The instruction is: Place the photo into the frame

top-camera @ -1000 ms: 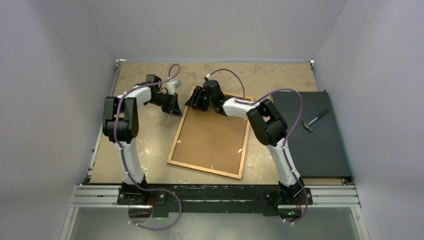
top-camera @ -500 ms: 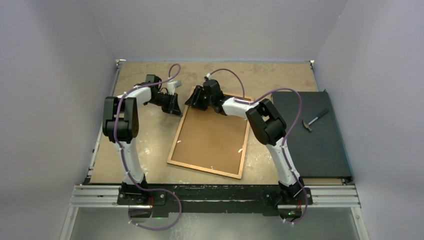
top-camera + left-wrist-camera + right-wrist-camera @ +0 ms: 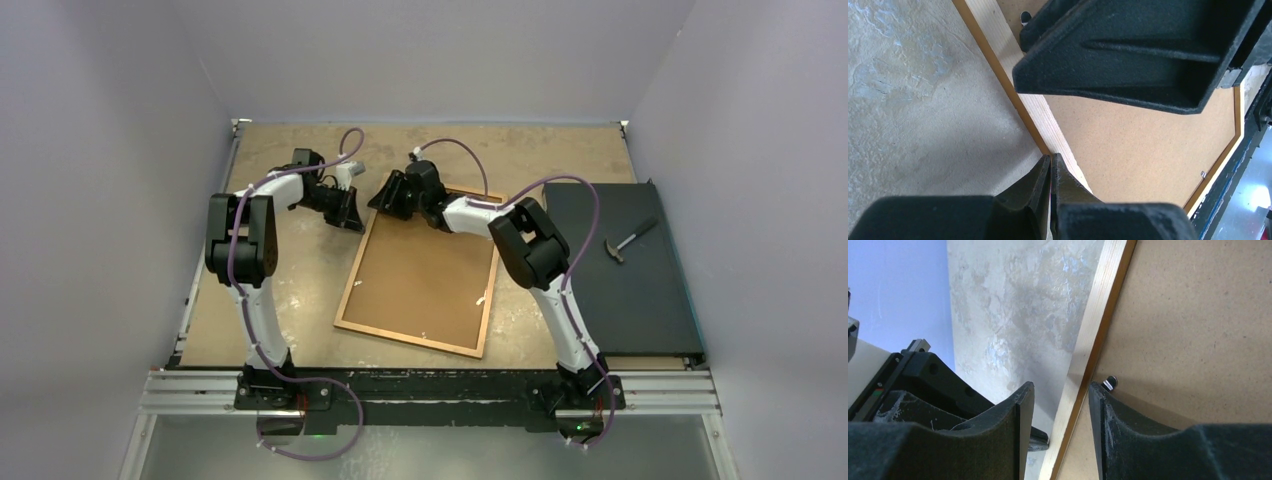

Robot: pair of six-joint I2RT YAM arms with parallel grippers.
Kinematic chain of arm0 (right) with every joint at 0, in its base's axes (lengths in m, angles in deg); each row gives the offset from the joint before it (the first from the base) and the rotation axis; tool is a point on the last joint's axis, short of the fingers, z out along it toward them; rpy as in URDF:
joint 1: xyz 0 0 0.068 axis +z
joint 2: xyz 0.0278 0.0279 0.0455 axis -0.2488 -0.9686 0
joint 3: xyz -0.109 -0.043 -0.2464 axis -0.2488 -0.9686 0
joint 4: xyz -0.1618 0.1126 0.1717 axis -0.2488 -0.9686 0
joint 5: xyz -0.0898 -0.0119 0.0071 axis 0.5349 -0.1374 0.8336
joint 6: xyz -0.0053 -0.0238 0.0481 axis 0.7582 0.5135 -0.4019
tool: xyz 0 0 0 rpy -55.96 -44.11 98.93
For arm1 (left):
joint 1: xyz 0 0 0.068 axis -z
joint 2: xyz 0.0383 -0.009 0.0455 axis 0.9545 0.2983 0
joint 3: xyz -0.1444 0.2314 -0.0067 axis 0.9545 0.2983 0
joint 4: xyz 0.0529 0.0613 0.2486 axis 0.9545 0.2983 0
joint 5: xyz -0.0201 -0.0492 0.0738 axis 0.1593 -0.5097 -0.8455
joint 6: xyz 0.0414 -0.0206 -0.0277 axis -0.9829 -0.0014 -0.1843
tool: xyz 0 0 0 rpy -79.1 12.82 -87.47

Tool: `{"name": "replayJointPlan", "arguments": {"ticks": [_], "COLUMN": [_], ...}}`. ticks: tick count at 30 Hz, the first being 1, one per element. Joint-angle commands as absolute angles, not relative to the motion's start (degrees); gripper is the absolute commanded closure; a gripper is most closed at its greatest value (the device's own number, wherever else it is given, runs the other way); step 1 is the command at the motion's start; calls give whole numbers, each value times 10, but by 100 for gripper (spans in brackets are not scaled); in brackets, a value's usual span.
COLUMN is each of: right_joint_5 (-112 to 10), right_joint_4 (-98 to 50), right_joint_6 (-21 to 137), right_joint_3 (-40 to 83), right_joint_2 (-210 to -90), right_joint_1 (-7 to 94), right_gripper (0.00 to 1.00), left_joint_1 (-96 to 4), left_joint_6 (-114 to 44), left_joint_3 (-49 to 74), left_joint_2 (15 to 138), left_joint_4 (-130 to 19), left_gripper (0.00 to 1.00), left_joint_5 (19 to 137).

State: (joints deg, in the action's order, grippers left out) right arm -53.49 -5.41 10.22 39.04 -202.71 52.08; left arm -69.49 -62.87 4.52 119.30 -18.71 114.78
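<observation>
The orange-brown frame (image 3: 356, 268) lies flat mid-table, face down, with a plain brown backing board (image 3: 425, 275) filling it. The photo is hidden. My left gripper (image 3: 348, 212) is at the frame's left rail. In the left wrist view the left gripper (image 3: 1050, 159) is shut and empty, its tips touching the outer edge of the frame's rail (image 3: 1040, 117). My right gripper (image 3: 387, 197) is at the frame's far left corner. In the right wrist view the right gripper (image 3: 1059, 390) is open, its jaws astride the rail (image 3: 1093, 315), not touching it.
A black slab (image 3: 625, 290) with a small hammer (image 3: 628, 240) on it lies at the right. A small metal turn clip (image 3: 1110, 382) sits on the backing board (image 3: 1198, 315) by the right finger. Walls close in the table's left, far and right sides.
My right gripper has shifted slightly left along the frame's far edge. The left gripper and the frame have not visibly moved.
</observation>
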Motion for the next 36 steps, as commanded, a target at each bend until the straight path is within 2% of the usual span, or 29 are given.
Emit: {"name": "replayJointPlan", "arguments": {"ticks": [1,7,11,21,28,36], "right_joint_5": [-497,-493,-543,-564,-544,-535], "right_joint_4": [-16,-3,12,15,-31,-5], "right_joint_6": [94,89,88,126,144,134], "right_joint_3": [389,382,377,310,330,333], "right_joint_2": [-2043,-2041,-2021,-1917,-1949,-1989], "right_joint_1": [516,515,516,500,497,505], "right_gripper": [52,53,53,44,42,44], "left_joint_1": [-686,-685,-685,-685,-686,-685], "left_joint_6": [-661,-665,-664,-665,-666,-658], "left_joint_3": [52,54,53,52,53,51], "left_joint_2": [1193,1195,1193,1185,1183,1191], "left_joint_4": [-173,-171,-171,-168,-166,-172], "left_gripper": [100,100,100,100,100,100], "left_joint_5": [1108,1109,1107,1106,1110,1118]}}
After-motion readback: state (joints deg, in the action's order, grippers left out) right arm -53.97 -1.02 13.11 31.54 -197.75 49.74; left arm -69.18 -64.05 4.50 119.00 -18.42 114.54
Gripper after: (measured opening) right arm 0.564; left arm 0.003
